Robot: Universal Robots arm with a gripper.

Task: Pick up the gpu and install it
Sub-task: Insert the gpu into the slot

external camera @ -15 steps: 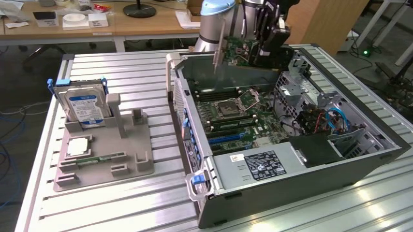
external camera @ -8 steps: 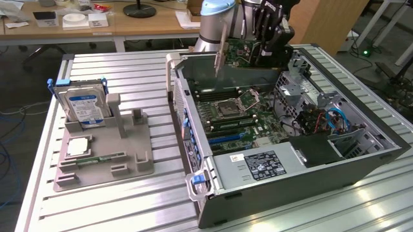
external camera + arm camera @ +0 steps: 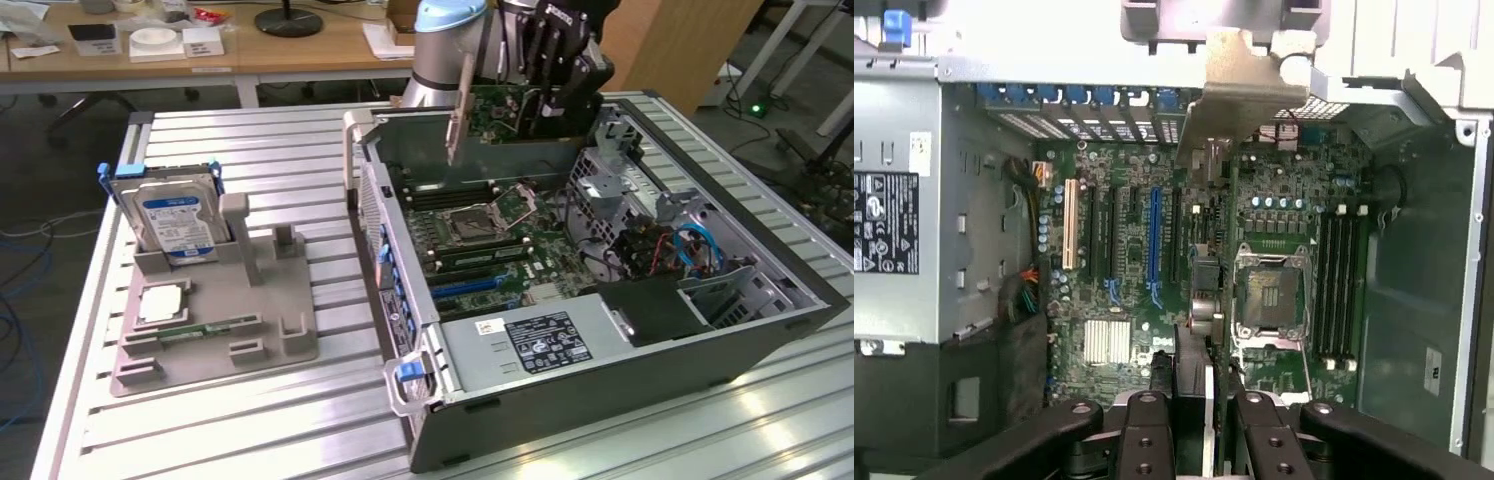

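Gripper: black, multi-jointed gripper partly closed, fingers clamped on either side of the gpu's upper edge.
Gpu: thin flat green-faced gpu with a silvery metal bracket at one end, held upright on edge above the motherboard.
Motherboard: green motherboard inside an open grey metal case lying on its side.
Exterior view's left: silver hard drive with blue label, upright in a grey holder.
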